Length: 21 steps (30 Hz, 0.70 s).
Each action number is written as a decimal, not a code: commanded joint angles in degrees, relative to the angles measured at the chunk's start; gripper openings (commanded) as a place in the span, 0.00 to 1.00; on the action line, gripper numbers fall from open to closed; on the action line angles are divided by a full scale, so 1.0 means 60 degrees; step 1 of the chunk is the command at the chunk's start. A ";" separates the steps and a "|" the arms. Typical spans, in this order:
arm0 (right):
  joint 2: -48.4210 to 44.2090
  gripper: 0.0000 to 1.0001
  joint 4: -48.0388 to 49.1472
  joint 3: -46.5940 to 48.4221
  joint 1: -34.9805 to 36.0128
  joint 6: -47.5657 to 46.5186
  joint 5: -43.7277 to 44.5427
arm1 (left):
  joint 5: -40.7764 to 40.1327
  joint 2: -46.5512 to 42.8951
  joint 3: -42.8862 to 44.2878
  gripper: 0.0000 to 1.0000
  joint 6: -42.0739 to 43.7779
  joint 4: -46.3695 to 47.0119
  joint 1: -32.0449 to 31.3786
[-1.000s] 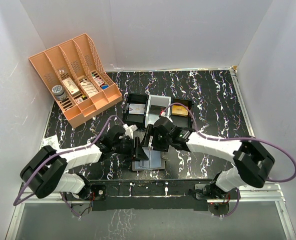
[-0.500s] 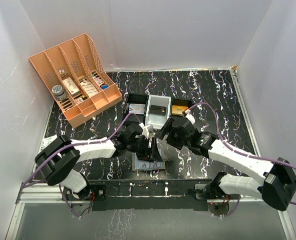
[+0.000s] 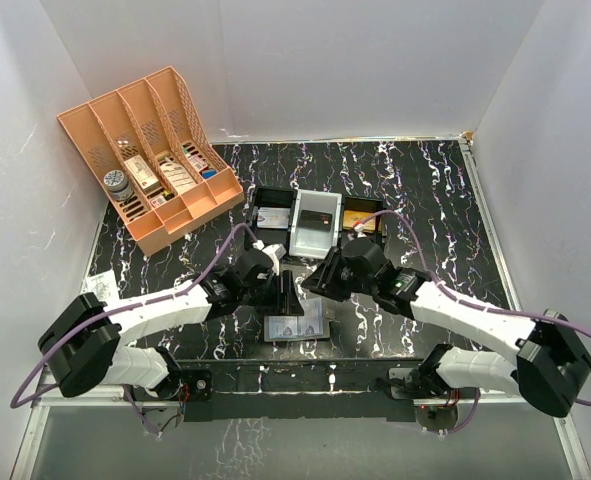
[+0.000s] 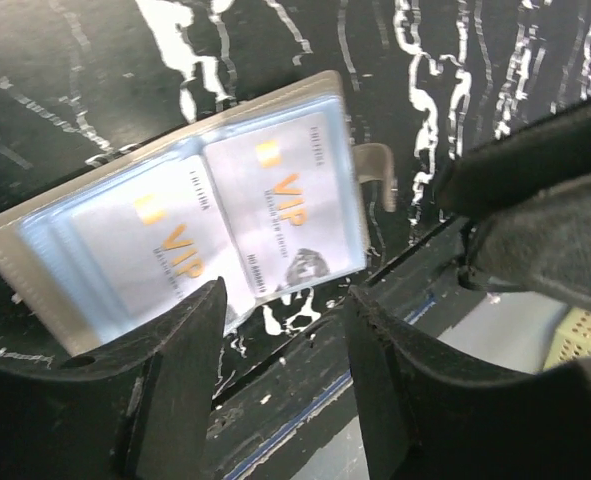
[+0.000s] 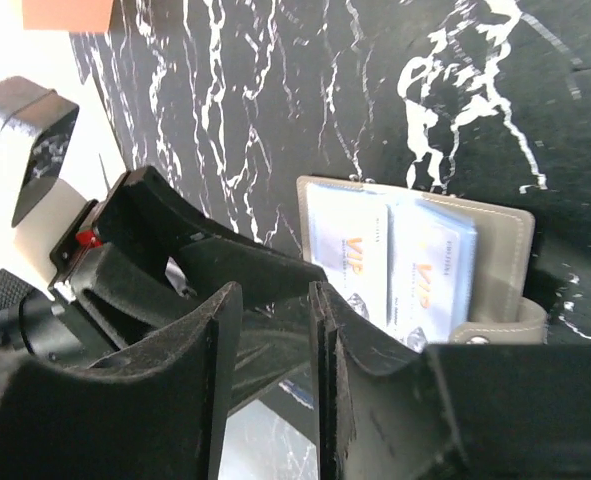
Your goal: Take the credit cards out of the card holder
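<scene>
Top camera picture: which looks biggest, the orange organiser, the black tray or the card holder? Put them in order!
1. Orange organiser: by far the biggest.
2. Black tray: clearly smaller than the organiser.
3. Card holder: the smallest, even lying open. The arms may hide its far edge, but it would still come last.

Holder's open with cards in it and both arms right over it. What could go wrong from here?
1. The left gripper and right gripper hang close together over the card holder; descending together, they might collide.
2. The holder lies loose near the table's front edge; pulling a VIP card may drag or lift it all.
3. The cards seem to sit behind glossy sleeves, so a grip could slip off.
</scene>
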 commanded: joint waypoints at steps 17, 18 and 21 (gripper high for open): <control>0.3482 0.32 0.2724 -0.0044 0.0024 -0.0466 -0.3531 | -0.2487 -0.0828 0.0069 0.41 -0.0261 -0.2358 0.0017; 0.3660 0.31 0.2660 -0.0039 0.0024 -0.0500 -0.3435 | -0.2528 -0.0826 0.0095 0.41 -0.0244 -0.2395 0.0019; 0.3921 0.31 0.2546 -0.0215 0.0024 -0.0477 -0.3119 | -0.2572 -0.0809 0.0206 0.42 -0.0159 -0.2501 0.0017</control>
